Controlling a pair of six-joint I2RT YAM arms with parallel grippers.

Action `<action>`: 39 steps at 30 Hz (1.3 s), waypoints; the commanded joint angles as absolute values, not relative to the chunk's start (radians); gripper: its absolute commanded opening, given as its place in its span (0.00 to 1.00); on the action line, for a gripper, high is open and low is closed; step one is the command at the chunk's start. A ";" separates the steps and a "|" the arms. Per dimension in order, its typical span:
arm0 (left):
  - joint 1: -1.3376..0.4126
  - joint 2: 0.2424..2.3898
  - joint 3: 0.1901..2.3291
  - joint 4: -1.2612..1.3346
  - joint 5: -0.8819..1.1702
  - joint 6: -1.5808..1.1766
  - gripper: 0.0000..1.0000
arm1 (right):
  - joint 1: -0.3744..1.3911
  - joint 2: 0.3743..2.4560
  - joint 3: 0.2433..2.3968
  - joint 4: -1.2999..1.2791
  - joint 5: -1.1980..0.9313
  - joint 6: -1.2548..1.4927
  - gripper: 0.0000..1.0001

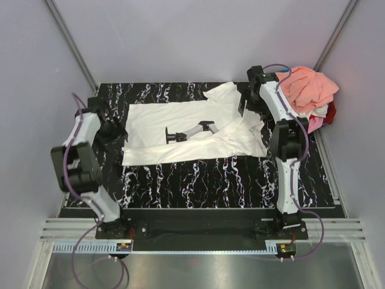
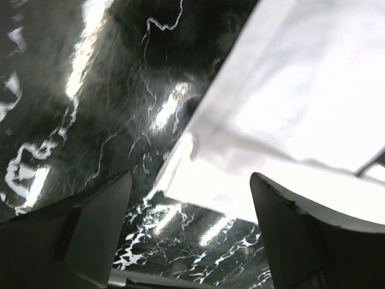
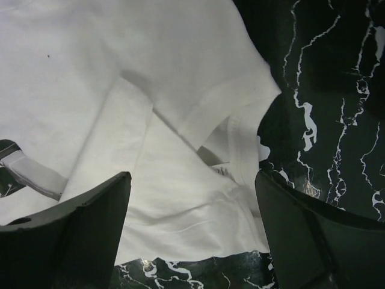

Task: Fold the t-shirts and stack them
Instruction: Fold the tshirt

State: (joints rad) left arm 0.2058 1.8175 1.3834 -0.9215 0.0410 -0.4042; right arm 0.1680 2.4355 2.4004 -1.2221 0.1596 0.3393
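A white t-shirt (image 1: 180, 129) with a black print (image 1: 189, 131) lies spread on the black marbled table, partly folded over at its right end. My left gripper (image 1: 114, 133) is open and empty at the shirt's left edge; in the left wrist view (image 2: 191, 235) the shirt's corner (image 2: 289, 120) lies just ahead of the fingers. My right gripper (image 1: 248, 107) is open and empty above the shirt's right end; the right wrist view (image 3: 192, 241) shows the collar and a sleeve (image 3: 234, 102) between the fingers. A pile of salmon-peach, pink and red shirts (image 1: 310, 90) sits at the back right.
The black marbled table (image 1: 210, 180) has grey walls close on the left, back and right. The shirt pile hangs over the table's right back corner, beside the right arm's elbow (image 1: 283, 129).
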 commanded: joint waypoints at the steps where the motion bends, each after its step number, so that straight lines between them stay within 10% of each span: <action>1: 0.212 1.533 1.228 -0.867 0.040 -0.455 0.87 | 0.170 2.041 2.038 -1.062 0.203 0.391 0.92; 13: 0.221 1.215 0.727 -0.592 0.201 -0.613 0.81 | 0.006 1.572 1.106 -0.715 -0.109 0.492 0.68; 27: 0.224 1.235 0.611 -0.433 0.138 -0.675 0.80 | -0.052 1.747 1.104 -0.624 -0.117 0.468 0.65; 39: 0.230 1.227 0.580 -0.344 0.064 -0.704 0.74 | -0.086 1.865 1.173 -0.592 -0.137 0.479 0.33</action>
